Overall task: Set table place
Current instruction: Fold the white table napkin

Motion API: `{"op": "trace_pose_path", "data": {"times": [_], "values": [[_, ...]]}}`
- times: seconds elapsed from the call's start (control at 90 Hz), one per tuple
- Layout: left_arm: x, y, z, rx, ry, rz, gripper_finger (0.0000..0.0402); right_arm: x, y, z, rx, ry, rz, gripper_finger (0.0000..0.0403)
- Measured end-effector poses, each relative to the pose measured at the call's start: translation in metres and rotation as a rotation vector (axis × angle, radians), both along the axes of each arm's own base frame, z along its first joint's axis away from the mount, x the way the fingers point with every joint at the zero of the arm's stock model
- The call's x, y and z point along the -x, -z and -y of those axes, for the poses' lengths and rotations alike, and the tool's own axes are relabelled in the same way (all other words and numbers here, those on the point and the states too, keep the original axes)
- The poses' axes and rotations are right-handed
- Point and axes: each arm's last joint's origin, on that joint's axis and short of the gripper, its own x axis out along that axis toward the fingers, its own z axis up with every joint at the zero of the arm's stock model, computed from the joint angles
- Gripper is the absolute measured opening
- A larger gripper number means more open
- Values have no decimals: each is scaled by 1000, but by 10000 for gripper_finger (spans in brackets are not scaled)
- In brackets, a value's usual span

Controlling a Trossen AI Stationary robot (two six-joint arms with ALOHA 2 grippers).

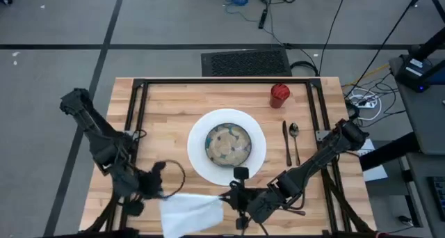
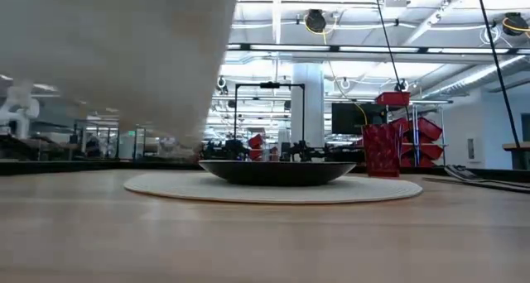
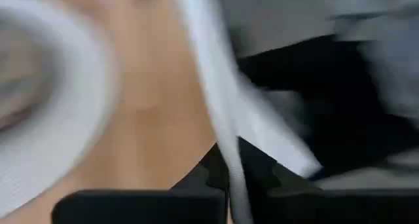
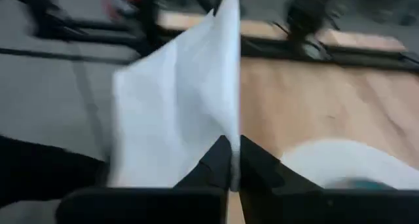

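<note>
Landmark: the large white plate [image 1: 227, 145] at the middle of the table [image 1: 167, 109]; every place below is given from it
Bowl: the grey-green speckled bowl [image 1: 227, 143] sits on the plate, about centred
Napkin: the white napkin [image 1: 192, 212] hangs lifted at the near table edge, to the near left of the plate, stretched between the two grippers; in the low view it fills the upper left as a pale blurred sheet [image 2: 116, 51]
Left gripper: the left gripper [image 1: 161, 191] is at the napkin's left end, near left of the plate; the left wrist view shows its dark fingers [image 3: 262, 175] pressed together on the cloth edge [image 3: 216, 112]
Right gripper: the right gripper [image 1: 231, 198] is at the napkin's right end, just at the near rim of the plate; the right wrist view shows its fingers [image 4: 258, 165] pinched tight on the napkin's edge [image 4: 177, 99], cloth rising from between them
Cup: the small red cup [image 1: 279, 94] stands to the far right of the plate, apart from it
Knife: the knife [image 1: 286, 142] lies to the right of the plate, near its rim
Spoon: the spoon [image 1: 295, 139] lies just right of the knife, farther from the plate
Fork: the fork lies to the near right of the plate, partly under the right gripper
</note>
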Motion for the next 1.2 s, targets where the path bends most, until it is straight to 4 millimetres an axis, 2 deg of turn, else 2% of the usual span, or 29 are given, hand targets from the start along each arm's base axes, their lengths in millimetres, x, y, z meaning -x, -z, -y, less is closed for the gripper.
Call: {"op": "trace_pose_path", "data": {"times": [0.089,0.189,0.344,0.5,0.711,0.778,0.856,0.956,1.2], "values": [[-5,13,-8,-63,-68,-14,0,-11,18,14,43,71,-63,0],[-10,17,-10,-68,-90,-24,0,-19,30,27,53,114,-115,0],[-9,17,-8,1,-71,-70,0,-21,32,32,72,125,-135,0],[-4,9,1,111,-19,-116,0,-4,15,14,79,25,-108,0],[3,-27,24,248,93,-1,0,23,-10,-22,-48,-146,-33,0],[4,-35,29,234,117,54,0,28,-15,-30,-73,-170,-6,0],[5,-33,29,141,108,105,0,31,-15,-33,-58,-178,-6,0],[0,-13,26,6,42,101,0,26,-5,-25,20,-103,-45,0],[-24,83,8,-192,-157,-95,0,-10,61,9,150,75,-252,0]]}}
